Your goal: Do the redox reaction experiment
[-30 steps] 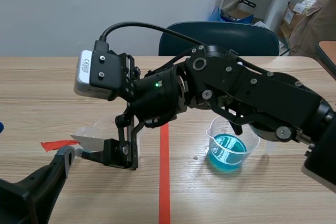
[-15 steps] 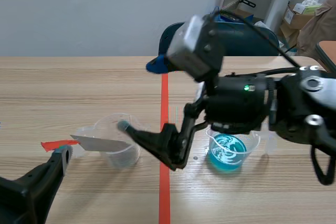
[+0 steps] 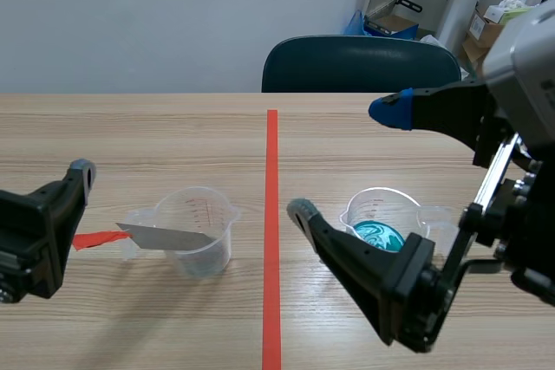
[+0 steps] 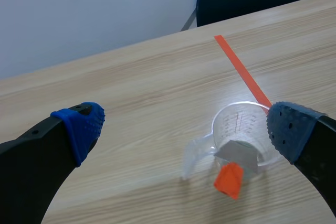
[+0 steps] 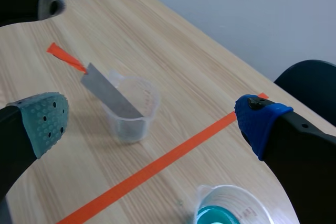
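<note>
Since the metal strip is leant in the clear beaker, left of the tape line, its orange-red end jutting past the rim, it is judged parked for easy pinching; the blue-solution beaker is stood right of the line; the left gripper and right gripper are held spread, grasping nothing; red graduations are seen on the clear beaker, unreadably small.

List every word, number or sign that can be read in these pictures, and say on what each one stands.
Nothing can be read with certainty.
Empty clear beaker: red graduation marks and numbers on its wall, too small to read.
Cardboard boxes behind the table: any print is too blurred to read.
</note>
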